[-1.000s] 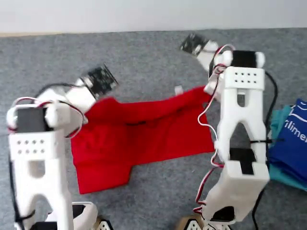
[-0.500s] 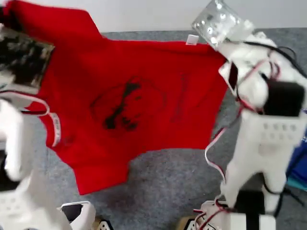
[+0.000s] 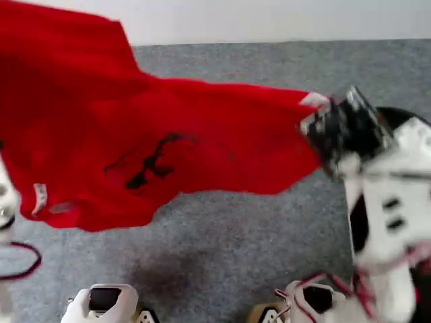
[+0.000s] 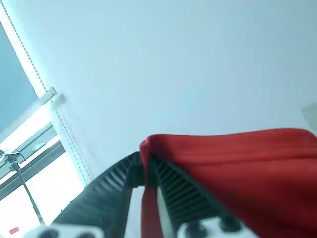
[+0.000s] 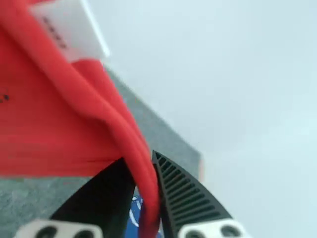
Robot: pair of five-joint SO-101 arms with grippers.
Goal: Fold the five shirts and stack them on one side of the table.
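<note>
Item, red shirt (image 3: 168, 155): held aloft and stretched wide between the two arms, over the left and middle of the grey counter (image 3: 242, 249); front side towards the high view, with a black print (image 3: 145, 165) near its middle; lower edge hanging loose at the left, a dim shadow on the counter beneath it; whether any part of it touches the counter cannot be told. Item, left end effector (image 4: 143, 163): ribbed black fingers pressed together on a fold at the shirt's edge, the cloth running down between them, a pale wall (image 4: 198, 64) behind. Item, right end effector (image 5: 141, 163): fingers pinching a rolled edge of the same shirt, close by the white label (image 5: 69, 29) sewn at the side seam; in the high view this corner of the shirt sits at the right, just beside the white right arm (image 3: 390, 202). Item, blue cloth (image 5: 133, 218) with white print: glimpsed between the right fingers, lying below on the counter. Item, two arm bases (image 3: 101, 301): at the near edge of the counter.
</note>
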